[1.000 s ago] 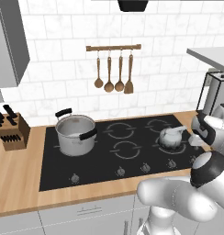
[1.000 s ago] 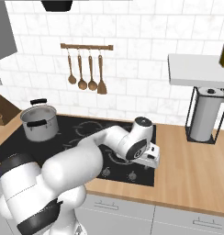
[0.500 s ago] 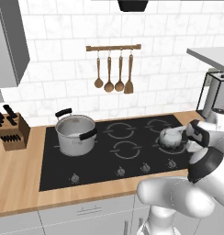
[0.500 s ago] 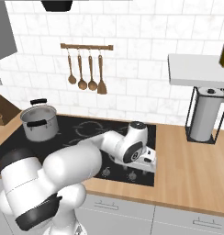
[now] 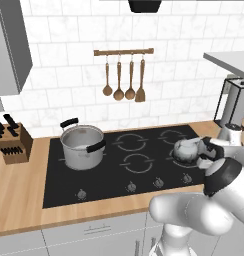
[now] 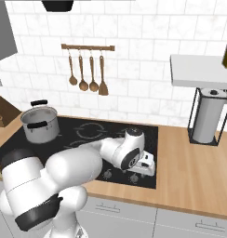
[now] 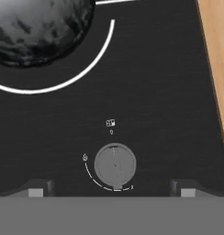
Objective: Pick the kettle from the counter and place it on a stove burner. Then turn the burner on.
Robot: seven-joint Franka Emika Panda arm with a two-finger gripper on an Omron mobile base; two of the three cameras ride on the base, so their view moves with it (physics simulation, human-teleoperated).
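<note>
While the kettle [image 7: 40,27] sits on black cooktop [image 7: 169,92], fingers [image 7: 40,187] spread apart above a knob [image 7: 114,166].

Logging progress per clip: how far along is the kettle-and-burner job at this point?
Done: the kettle sits on the stove burner at the cooktop's front right, released. In hand: the open gripper hovers over a grey control knob, its fingertips either side, not touching. Left: grip and turn the knob; nothing shows the burner is on.
</note>
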